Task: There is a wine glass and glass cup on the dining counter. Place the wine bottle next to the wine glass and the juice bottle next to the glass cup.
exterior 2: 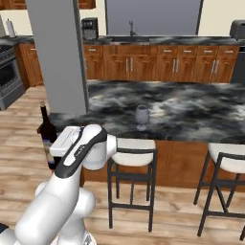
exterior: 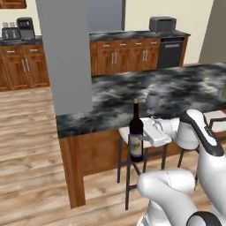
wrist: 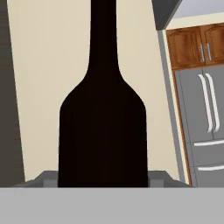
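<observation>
The long dining counter (exterior: 185,88), topped in black-and-grey marbled stone on a reddish-brown wooden base, is seen running across the middle of both base views. A broad grey pillar (exterior: 66,57) is seen rising from its left end. Against the back wall, wooden cabinets (exterior: 128,55) are ranged under a dark worktop, with a black dishwasher (exterior: 171,52) at their right end and a toaster (exterior: 162,24) set on top. White-seated stools (exterior 2: 133,146) on dark metal legs are drawn up along the counter's near side. The wine bottle (exterior: 136,132), dark and slim with a pale label, is held upright off the counter, in front of its near edge and above the wooden floor, to the left of the nearest stool. It is clamped around the middle of its body by the gripper (exterior: 145,136), whose fingers are closed against the glass; in the hand view the black bottle is seen close up between the finger tips. The wine glass (exterior: 152,101), small, grey and see-through, is seen standing on the stone top near its front edge, just beyond and to the right of the held bottle, apart from it.
</observation>
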